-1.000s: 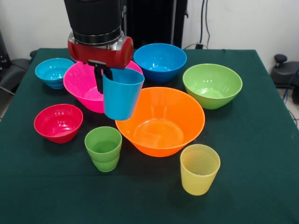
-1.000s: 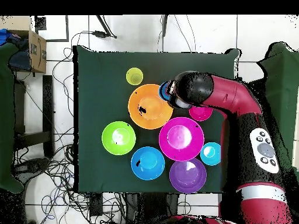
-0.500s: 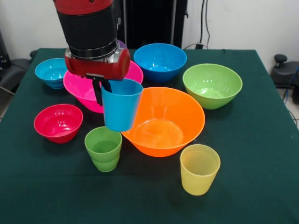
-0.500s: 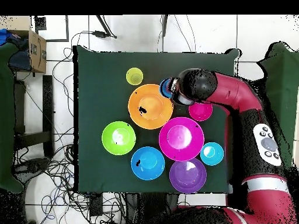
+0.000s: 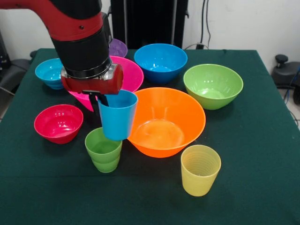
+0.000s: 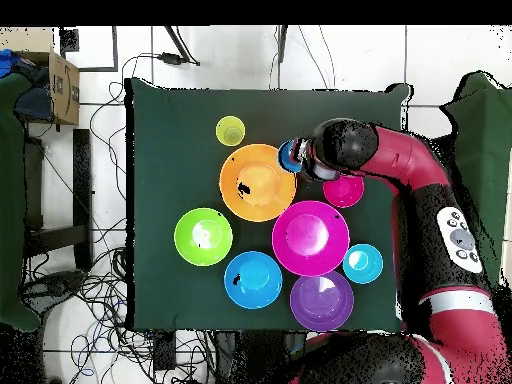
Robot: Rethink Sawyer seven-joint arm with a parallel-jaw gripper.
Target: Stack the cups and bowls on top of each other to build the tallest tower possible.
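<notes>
Overhead, the smooth sky-blue plastic tumbler (image 6: 290,154) is mostly hidden under the red and black arm (image 6: 400,170). From the front, the black gripper (image 5: 100,100) pinches this tumbler (image 5: 117,115) by its rim, upright, just above the stepped green plastic tumbler (image 5: 104,149) on the dark green tablecloth (image 5: 253,154); whether they touch is unclear. The glossy large orange bowl (image 5: 164,122) sits just beside them, the ridged translucent yellow tumbler (image 5: 200,169) stands apart near the front edge, and the arm partly covers the large pink bowl (image 5: 129,72).
</notes>
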